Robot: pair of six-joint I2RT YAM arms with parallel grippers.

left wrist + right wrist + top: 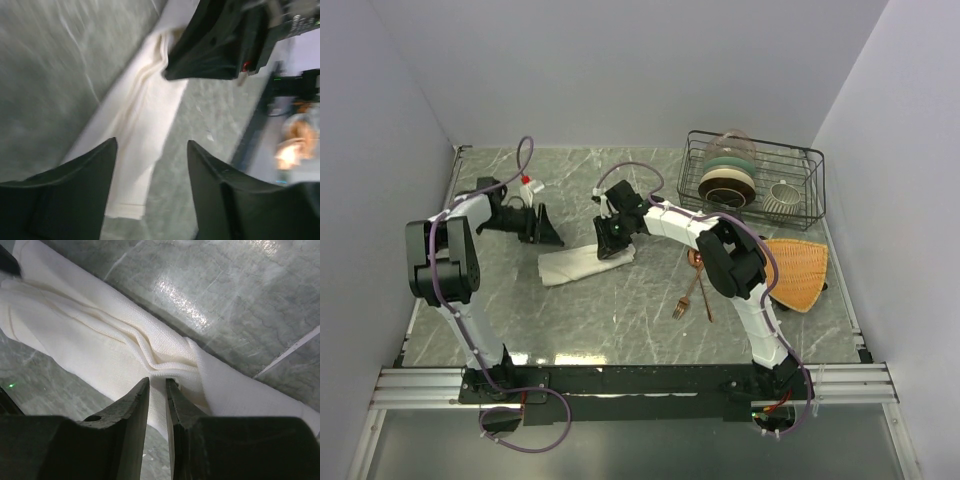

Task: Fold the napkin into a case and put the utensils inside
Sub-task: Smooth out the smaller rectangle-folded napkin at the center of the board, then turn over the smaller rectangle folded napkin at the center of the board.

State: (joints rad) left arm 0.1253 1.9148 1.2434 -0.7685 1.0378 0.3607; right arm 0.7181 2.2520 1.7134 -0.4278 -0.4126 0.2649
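The napkin (570,265) is seen laid out as a long folded strip on the surface (620,325), beneath both grippers. A raised fold near one end is pinched between the almost closed fingers of the right gripper (157,387). The left gripper (151,147) is held above the strip's other end, its fingers spread wide and nothing clasped between them. The fork (682,303) and spoon (697,260) are found crossed on the surface, to the right of the right gripper and apart from the napkin. An orange mat (798,272) is seen farther right still.
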